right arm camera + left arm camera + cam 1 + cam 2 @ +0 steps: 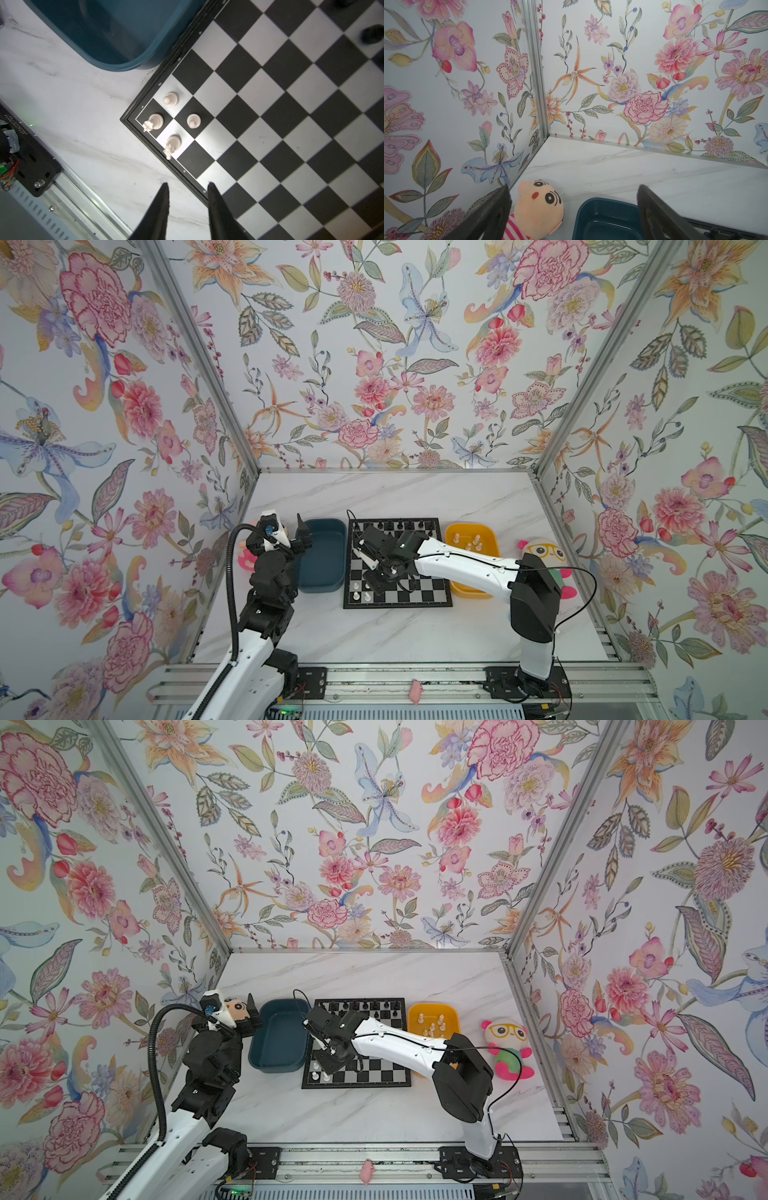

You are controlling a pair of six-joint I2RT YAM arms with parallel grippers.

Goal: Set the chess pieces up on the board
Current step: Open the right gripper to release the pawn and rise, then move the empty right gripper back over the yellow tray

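Pieces first: four white chess pieces (193,121) stand in a tight square on the corner of the board (291,124) nearest the teal tray (116,31): two pawns, a rook, a knight. Your right claw (187,185) hangs above that board edge, fingers apart, nothing between them. More of them stand in the yellow tray (471,525), just beside the board's right side. Your left claw (574,188) is spread wide and empty by the teal tray, above the desk (395,635).
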